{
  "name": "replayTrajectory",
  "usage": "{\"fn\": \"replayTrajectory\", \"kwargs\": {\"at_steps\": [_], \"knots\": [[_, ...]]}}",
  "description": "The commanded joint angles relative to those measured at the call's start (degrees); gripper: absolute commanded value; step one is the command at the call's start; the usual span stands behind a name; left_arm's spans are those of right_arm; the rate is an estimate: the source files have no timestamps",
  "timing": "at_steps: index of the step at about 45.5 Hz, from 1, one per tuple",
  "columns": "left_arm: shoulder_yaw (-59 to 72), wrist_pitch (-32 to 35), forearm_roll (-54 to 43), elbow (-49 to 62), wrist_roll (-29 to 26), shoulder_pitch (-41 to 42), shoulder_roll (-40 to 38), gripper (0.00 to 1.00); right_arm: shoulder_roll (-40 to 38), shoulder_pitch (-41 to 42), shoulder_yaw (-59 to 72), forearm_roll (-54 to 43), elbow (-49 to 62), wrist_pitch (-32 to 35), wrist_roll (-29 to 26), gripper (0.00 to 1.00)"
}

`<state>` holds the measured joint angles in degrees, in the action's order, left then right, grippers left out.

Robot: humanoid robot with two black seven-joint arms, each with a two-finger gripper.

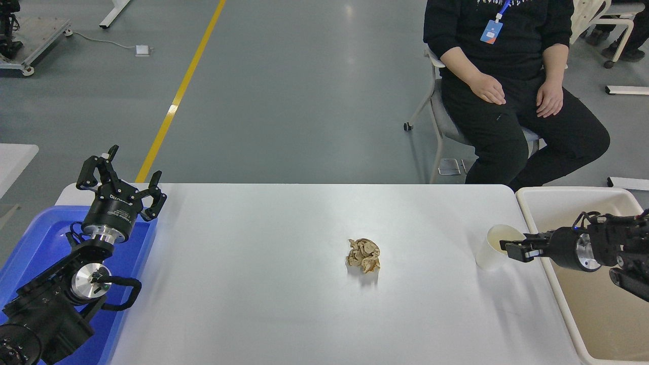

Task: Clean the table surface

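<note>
Fingers of the right gripper: pinched on the near-side rim of the cup, one finger apparently inside the mouth, though the exact contact is small and hard to read. Cup upright near the table's right edge, just beside the tub. Crumpled paper alone mid-table, well apart. Left gripper parked over the blue tray at the left edge, fingers spread wide, holding nothing. Person seated beyond the far edge.

Judgement: step in hand is grasping the cup. A rim pinch on thin paper deforms easily; lift straight, keep it level, clear the tub wall before releasing.
</note>
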<state>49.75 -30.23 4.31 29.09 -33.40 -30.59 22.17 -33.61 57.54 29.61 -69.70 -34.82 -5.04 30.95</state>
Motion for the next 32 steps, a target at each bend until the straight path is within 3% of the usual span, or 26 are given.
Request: {"fn": "replayTrajectory", "kwargs": {"at_steps": [1, 20, 32], "knots": [[0.0, 0.0, 0.0, 0.0, 0.0, 0.0, 0.1, 1.0, 0.1, -0.2, 0.1, 0.0, 0.1, 0.7, 1.3, 0.0], [0.0, 0.0, 0.0, 0.0, 0.0, 0.0, 0.1, 1.0, -0.1, 0.6, -1.0, 0.6, 0.2, 0.6, 1.9, 0.0], [0.0, 0.0, 0.0, 0.0, 0.0, 0.0, 0.1, 1.0, -0.8, 3.4, -2.5, 10.9, -1.1, 0.6, 5.5, 0.0]]}}
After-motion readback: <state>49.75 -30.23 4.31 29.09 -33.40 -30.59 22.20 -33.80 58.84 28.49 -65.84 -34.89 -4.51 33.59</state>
